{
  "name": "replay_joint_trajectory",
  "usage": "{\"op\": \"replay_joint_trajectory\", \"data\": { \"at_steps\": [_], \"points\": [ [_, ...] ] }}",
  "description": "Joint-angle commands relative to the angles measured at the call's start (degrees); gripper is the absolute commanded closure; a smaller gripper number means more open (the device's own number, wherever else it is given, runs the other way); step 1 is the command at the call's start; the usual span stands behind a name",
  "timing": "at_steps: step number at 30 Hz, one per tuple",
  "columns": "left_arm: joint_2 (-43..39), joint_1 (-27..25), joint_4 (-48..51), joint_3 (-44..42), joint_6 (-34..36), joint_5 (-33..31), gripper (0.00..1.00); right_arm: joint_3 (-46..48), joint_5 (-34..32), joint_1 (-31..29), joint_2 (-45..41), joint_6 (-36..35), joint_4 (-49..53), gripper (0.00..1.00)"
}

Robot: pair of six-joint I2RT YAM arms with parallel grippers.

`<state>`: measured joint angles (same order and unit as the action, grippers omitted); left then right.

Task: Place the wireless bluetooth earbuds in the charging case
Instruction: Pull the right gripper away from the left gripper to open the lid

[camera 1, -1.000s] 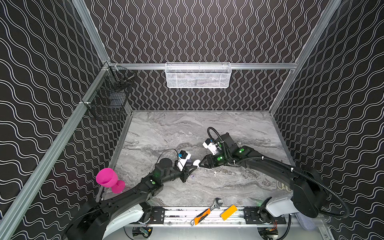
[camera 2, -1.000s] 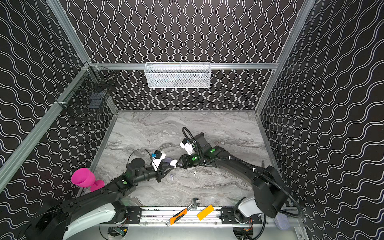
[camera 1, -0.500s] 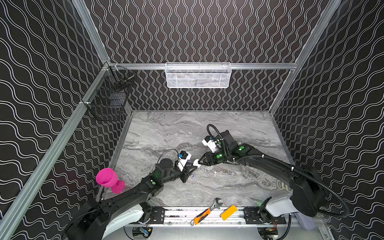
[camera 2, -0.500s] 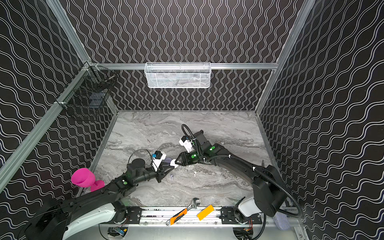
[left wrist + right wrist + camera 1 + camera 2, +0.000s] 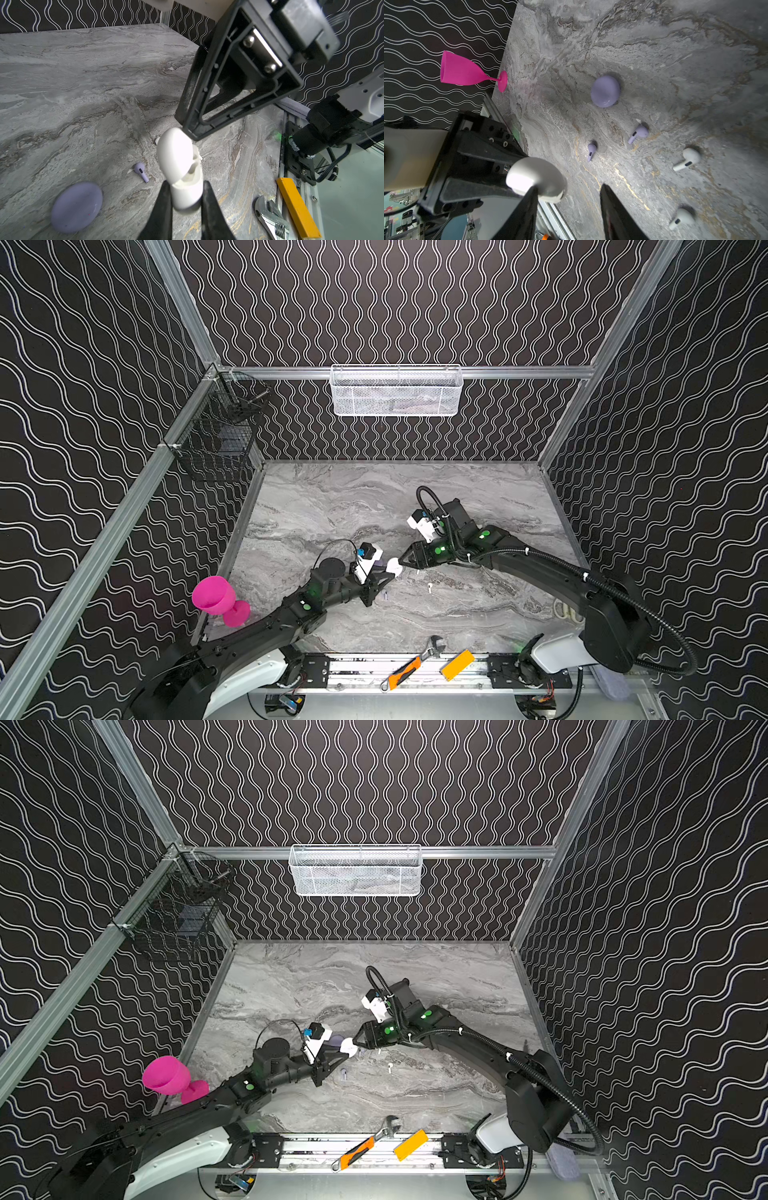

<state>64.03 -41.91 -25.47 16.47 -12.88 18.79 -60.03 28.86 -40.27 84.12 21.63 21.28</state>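
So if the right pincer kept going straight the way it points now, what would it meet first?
The white charging case clamped in the left pincer: its half-open lid sits straight ahead. The right pincer looks to have one fingertip against that lid, though actual contact is hard to confirm.

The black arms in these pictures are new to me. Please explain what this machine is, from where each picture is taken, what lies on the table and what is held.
It is a robot with two arms over a marble table. Two pictures look down from two cameras above; the other two come from a camera on each arm's wrist. The left arm's fingers are shut on a white case with its lid partly open. The right arm's fingers stand open and hold nothing; one tip seems to touch that lid. On the table lie a closed lavender case, two lavender earbuds and two white earbuds. A pink goblet stands at its left edge.
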Motion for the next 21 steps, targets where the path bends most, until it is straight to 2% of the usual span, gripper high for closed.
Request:
{"op": "replay_joint_trajectory", "data": {
  "at_steps": [1, 5, 15, 21],
  "points": [
    [-0.3, -0.1, -1.6, 0.3, 1.9, 0.5, 0.96, -0.4, -2.4, 0.1, -1.2, 0.0, 1.4, 0.49],
    [-0.9, -0.1, -1.5, 0.2, 2.2, -0.2, 0.96, -0.3, -4.2, 0.3, -2.2, 0.8, 2.2, 0.49],
    [-1.4, -0.1, -0.9, 0.2, 2.2, -0.9, 0.96, 2.5, 3.9, -0.5, -6.0, -1.1, 1.3, 0.5],
    [-0.8, -0.1, -1.5, 0.4, 2.4, -0.2, 0.97, 2.5, 4.4, -1.8, -4.1, -1.1, 1.2, 0.5]
  ]
}}
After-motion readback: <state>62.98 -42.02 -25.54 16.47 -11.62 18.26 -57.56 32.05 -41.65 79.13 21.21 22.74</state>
